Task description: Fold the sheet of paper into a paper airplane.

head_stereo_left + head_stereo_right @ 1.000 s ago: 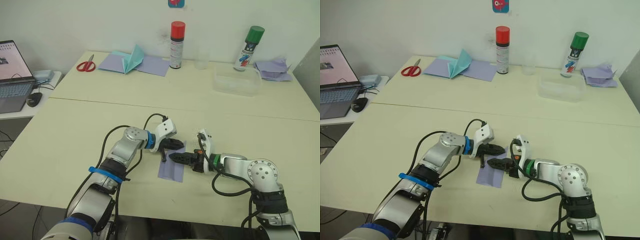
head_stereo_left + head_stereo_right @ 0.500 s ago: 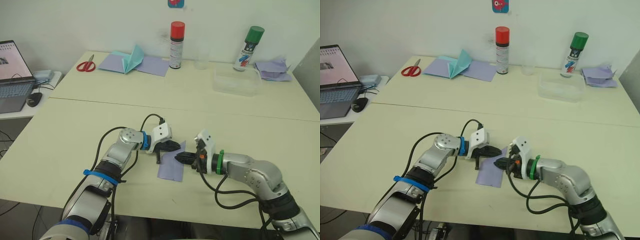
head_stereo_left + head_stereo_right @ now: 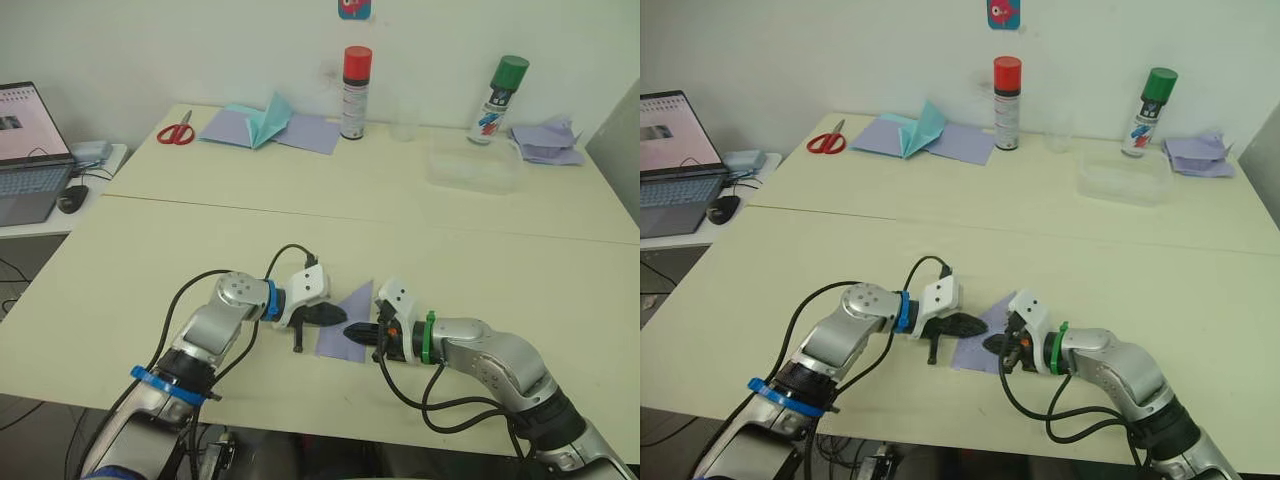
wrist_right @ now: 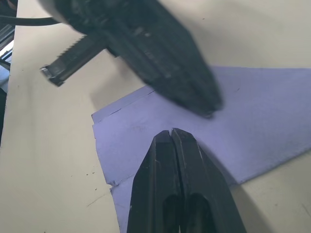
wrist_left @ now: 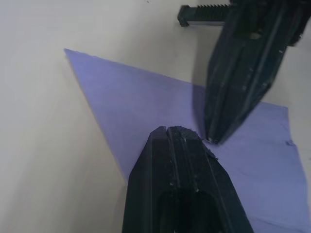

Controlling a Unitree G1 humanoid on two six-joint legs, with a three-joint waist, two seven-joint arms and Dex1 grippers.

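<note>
Lavender sheet of paper (image 3: 346,325), creased to a point, both tools closed, left tool (image 5: 176,133), right tool (image 4: 171,134).

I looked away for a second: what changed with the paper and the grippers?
Both grippers slid toward the robot along the sheet of paper; the left gripper and right gripper now press it with shut jaws. The paper's far part now shows as a triangular point. The sheet stayed put.

near bench edge: sheet of paper (image 3: 345,322) lies flat, left gripper (image 3: 336,317) and right gripper (image 3: 351,331) tip to tip over it, both pinched closed | bench (image 3: 150,270) bare either side of arms | far edge: scissors (image 3: 176,131), red-capped can (image 3: 354,91), green-capped can (image 3: 497,99), clear tub (image 3: 474,164) right by it
</note>
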